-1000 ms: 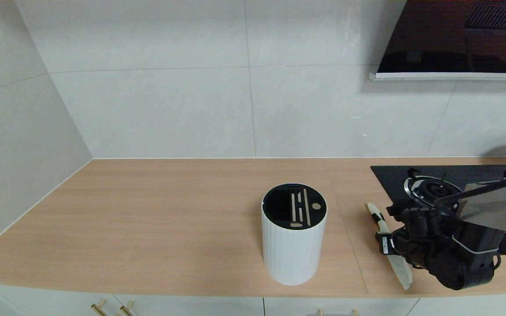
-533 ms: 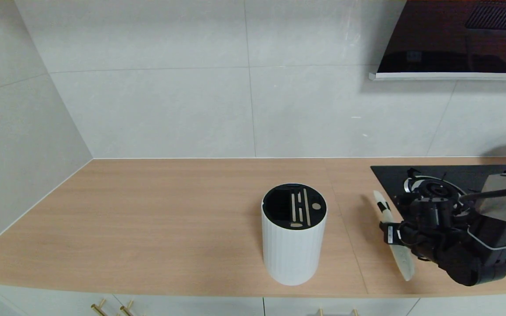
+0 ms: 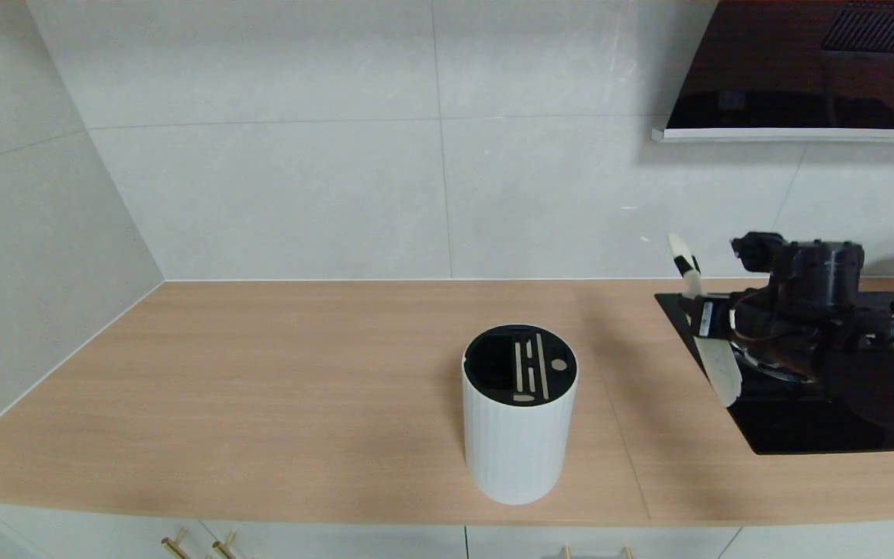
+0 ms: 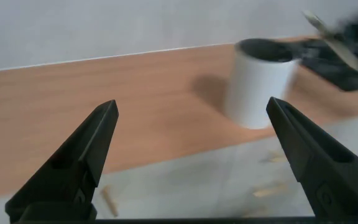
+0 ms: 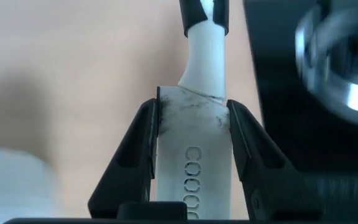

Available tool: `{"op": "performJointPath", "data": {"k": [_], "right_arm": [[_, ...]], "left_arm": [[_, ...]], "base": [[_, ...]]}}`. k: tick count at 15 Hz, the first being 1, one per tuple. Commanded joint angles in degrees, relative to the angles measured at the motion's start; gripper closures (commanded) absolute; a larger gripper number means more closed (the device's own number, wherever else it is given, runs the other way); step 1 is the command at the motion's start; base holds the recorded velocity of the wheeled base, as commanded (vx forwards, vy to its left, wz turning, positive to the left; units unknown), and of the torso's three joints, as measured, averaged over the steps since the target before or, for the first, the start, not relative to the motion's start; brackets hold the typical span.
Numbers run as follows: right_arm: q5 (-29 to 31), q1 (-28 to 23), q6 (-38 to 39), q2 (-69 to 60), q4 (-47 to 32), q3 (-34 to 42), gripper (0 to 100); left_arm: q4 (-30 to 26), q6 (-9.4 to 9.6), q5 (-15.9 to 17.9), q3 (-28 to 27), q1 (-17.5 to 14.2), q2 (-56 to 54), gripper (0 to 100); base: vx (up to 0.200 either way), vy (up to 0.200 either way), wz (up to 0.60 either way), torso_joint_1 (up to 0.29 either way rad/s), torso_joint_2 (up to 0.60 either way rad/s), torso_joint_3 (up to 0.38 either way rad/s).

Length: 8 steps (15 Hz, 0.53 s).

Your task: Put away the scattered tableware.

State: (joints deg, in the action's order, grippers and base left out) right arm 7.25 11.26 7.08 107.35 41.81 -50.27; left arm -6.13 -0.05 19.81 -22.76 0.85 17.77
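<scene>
A white ribbed holder (image 3: 519,415) with a black slotted top stands on the wooden counter (image 3: 299,388), right of centre; in the left wrist view the holder (image 4: 257,84) is smaller and farther off. My right gripper (image 3: 707,317) is shut on a cream-white knife (image 3: 707,326) with a black band near its handle end, held in the air over the left edge of the hob, blade pointing down. In the right wrist view the knife (image 5: 196,143) sits clamped between the two fingers. My left gripper (image 4: 191,149) is open in front of the counter, holding nothing.
A black hob (image 3: 804,411) with a burner (image 5: 337,68) lies at the counter's right end, under a dark range hood (image 3: 812,70). Tiled walls close the back and the left side. Cabinet fronts with brass handles (image 3: 183,546) run below the counter.
My right gripper has lifted the knife off the counter near the front edge and carried it almost straight up, over the hob's left edge. The holder has stayed put.
</scene>
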Motion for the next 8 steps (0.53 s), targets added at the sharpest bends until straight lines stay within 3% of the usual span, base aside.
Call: {"op": "performJointPath", "data": {"k": [1, 2, 3, 4, 5, 8], "right_arm": [[0.0, 6.1, 0.5, -9.1, -4.2, -6.7, 100], [0.1, 8.0, 1.5, -10.3, -4.2, -5.6, 100], [-0.3, 9.5, 3.9, -11.5, -4.4, -4.5, 100], [-0.3, 10.5, 4.2, -11.6, -4.4, -4.1, 100], [-0.1, 13.3, 4.3, -12.3, -4.5, -3.9, 100], [2.1, 21.0, 4.3, -13.2, -5.0, -1.8, 100]], "left_arm": [[0.8, 4.27, 6.9, -13.6, 3.3, 28.5, 0], [3.8, 2.07, 6.9, -16.5, 6.3, 34.1, 0], [6.7, -1.97, 6.8, -19.1, 9.3, 38.6, 0], [8.0, -4.61, 6.8, -20.0, 10.5, 40.2, 0], [10.8, -11.55, 6.9, -21.3, 14.5, 43.9, 0], [20.5, -27.81, 6.9, -19.8, 22.7, 50.3, 0]], "base": [[0.0, 0.0, 0.0, 0.0, 0.0, 0.0], [0.0, 0.0, 0.0, 0.0, 0.0, 0.0], [0.0, 0.0, 0.0, 0.0, 0.0, 0.0], [0.0, 0.0, 0.0, 0.0, 0.0, 0.0], [0.0, 0.0, 0.0, 0.0, 0.0, 0.0], [0.0, 0.0, 0.0, 0.0, 0.0, 0.0]]}}
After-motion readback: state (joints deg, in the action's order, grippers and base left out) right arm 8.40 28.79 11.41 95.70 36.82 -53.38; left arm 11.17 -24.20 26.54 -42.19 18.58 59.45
